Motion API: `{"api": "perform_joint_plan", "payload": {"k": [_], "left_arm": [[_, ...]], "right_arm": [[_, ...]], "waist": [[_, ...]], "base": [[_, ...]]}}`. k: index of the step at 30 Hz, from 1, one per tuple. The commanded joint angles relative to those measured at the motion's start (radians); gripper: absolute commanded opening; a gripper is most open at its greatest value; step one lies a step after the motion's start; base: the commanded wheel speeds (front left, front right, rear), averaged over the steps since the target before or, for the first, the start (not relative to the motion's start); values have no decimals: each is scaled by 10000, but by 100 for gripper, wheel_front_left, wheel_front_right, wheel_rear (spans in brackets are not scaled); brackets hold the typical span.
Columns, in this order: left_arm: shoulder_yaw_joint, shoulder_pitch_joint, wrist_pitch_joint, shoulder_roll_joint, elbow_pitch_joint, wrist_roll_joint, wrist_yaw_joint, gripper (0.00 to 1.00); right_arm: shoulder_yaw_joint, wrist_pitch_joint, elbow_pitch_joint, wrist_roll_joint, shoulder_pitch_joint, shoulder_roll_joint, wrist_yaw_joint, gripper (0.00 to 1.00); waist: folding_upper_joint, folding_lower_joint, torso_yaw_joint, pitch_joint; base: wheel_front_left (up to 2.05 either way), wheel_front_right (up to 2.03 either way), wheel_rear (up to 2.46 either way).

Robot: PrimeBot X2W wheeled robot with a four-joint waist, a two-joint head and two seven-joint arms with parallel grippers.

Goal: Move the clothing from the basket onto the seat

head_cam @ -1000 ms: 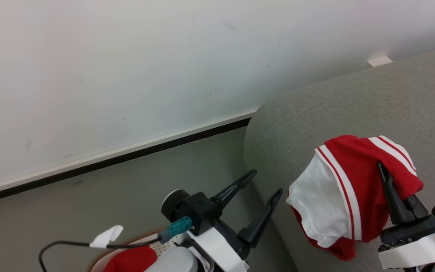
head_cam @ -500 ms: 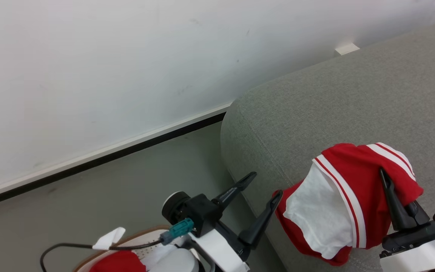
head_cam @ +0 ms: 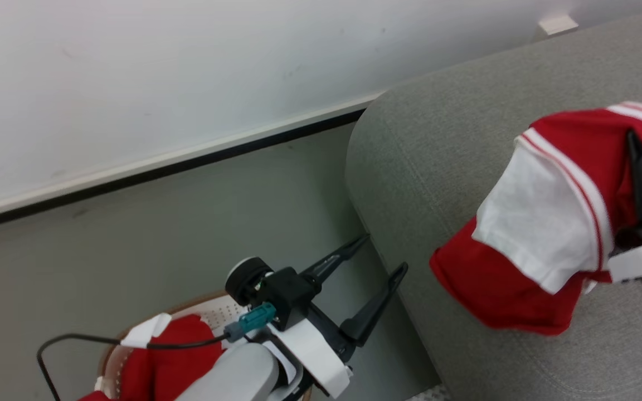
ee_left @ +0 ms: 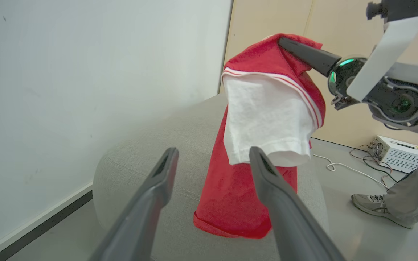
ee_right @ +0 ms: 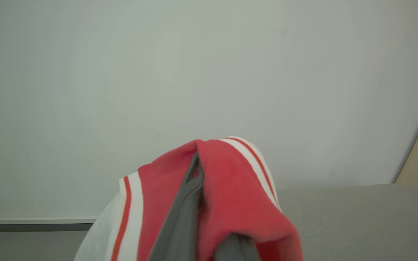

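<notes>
A red garment with a white panel and thin white stripes hangs over the grey seat, and my right gripper is shut on its upper fold. In the left wrist view the garment droops from the right gripper in front of the seat; whether its hem touches is unclear. The fabric is draped over one dark finger. My left gripper stands open and holds nothing beside the seat's corner. More red clothing lies in the basket at the lower left.
A white wall with a dark baseboard runs behind the grey floor. At the right of the left wrist view there are a person's shoe and trouser leg, a white box and loose cables on the floor.
The head camera has shifted. My right gripper has lifted the garment higher and further right over the seat. The left gripper stays open by the seat corner; more of the basket shows.
</notes>
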Motion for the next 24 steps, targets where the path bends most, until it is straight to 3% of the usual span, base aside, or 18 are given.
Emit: {"api": "perform_joint_plan", "payload": {"k": [1,8,14,18,24], "left_arm": [[21,-155,-4,141,-40,34,-18,100],[0,-820,121,819,-508,26,-22,100],[30,-1113,170,1144,-799,70,-23,100],[29,-1322,197,1306,-951,99,-24,100],[68,-1444,243,1503,-1060,56,-23,100]], "right_arm": [[-53,-6,101,189,-407,-119,-22,0],[-608,152,1367,765,-3261,-1369,-22,0],[-810,223,2342,721,-4549,-2015,-22,0],[-700,226,3399,528,-5136,-2157,-23,0],[-387,197,5402,155,-5430,-1813,-22,0]], "waist": [[-1,-1,330,586],[-1,-1,940,2277],[-1,-1,1203,3078],[-1,-1,1340,3469],[-1,-1,1391,3779]], "base": [[0,0,0],[0,0,0],[0,0,0],[0,0,0],[0,0,0]]}}
